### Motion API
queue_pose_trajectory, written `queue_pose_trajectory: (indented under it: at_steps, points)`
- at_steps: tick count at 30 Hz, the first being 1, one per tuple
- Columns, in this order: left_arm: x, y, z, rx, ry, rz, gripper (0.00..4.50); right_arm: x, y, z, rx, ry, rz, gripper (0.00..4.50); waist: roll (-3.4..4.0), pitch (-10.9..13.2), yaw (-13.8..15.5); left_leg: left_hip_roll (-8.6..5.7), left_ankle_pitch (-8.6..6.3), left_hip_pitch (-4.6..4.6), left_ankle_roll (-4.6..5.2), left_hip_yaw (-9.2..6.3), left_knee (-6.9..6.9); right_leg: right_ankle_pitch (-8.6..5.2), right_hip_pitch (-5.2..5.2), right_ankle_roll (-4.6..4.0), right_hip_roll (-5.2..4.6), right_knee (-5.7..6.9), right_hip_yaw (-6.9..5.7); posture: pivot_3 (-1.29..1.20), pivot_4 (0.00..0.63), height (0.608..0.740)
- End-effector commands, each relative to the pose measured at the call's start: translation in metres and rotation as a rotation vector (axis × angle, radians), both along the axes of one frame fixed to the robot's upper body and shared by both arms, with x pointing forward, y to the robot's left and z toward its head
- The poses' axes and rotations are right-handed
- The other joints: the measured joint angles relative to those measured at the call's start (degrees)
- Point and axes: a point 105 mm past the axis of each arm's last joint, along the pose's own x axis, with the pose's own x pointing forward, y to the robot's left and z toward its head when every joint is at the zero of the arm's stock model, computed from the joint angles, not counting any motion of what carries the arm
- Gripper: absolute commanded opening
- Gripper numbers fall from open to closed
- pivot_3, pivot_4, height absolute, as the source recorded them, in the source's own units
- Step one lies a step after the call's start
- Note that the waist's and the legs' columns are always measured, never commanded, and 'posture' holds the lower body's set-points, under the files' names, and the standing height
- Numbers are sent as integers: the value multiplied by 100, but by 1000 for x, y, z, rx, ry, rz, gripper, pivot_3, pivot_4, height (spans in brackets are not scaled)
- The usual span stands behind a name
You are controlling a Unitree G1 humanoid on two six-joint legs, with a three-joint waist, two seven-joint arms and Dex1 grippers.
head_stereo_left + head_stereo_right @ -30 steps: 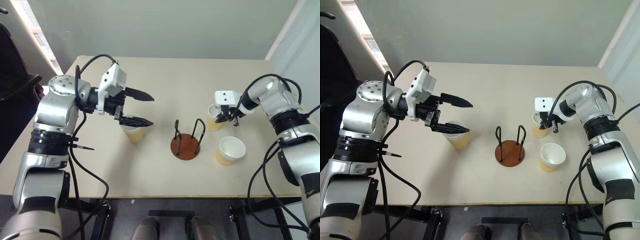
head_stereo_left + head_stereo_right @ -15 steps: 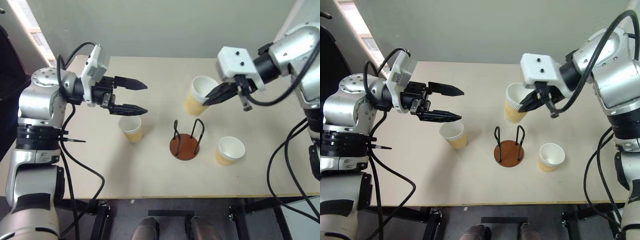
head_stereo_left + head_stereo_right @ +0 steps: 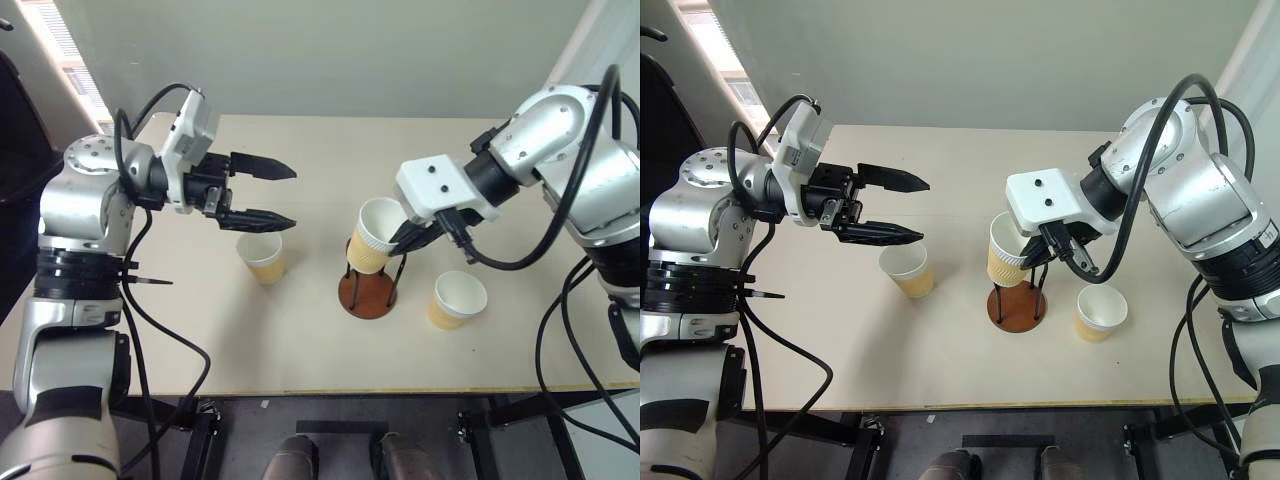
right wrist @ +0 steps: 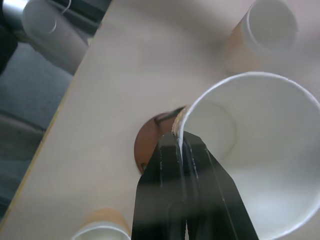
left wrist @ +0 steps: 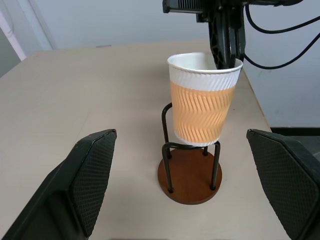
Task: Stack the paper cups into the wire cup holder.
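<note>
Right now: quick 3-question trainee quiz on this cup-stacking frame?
1. True or false: the held cup rests fully seated on the holder base.
2. Which end effector pinches the cup's rim: A left, B right?
3. How many cups stand loose on the table?

Key: 1 false, its bottom sits at the top of the wires, tilted. 2 B; the left is open and empty. 3 two, one each side of the holder.

Silver arms (image 3: 85, 215), black cables, white wrist housings (image 3: 440, 185), black fingers (image 3: 262, 167)
</note>
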Motion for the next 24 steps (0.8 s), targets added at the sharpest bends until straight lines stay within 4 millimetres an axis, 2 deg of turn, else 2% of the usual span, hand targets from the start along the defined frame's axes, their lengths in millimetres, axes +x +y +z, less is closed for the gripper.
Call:
queue_pose_trajectory:
  at_steps: [1, 16, 24]
  points:
    - [-4, 1, 7, 2, -44, -6, 4500, 1, -2, -1, -34, -27, 10, 22, 0, 0, -6, 0, 0, 0, 0, 0, 0, 0, 0, 0, 0, 0, 0, 0, 150, 740]
    - [-4, 0, 8, 1, -51, -9, 4500, 10, -13, 12, -52, -63, -21, 22, 0, 0, -11, 0, 1, -1, 1, 0, 0, 0, 0, 0, 0, 0, -1, 0, 150, 740]
    - [-1, -1, 8, 1, -54, -9, 4500, 11, -9, 2, -102, -91, 12, 22, 0, 0, -11, 1, 1, 0, 2, 0, 0, 0, 0, 0, 0, 1, -1, 0, 150, 740]
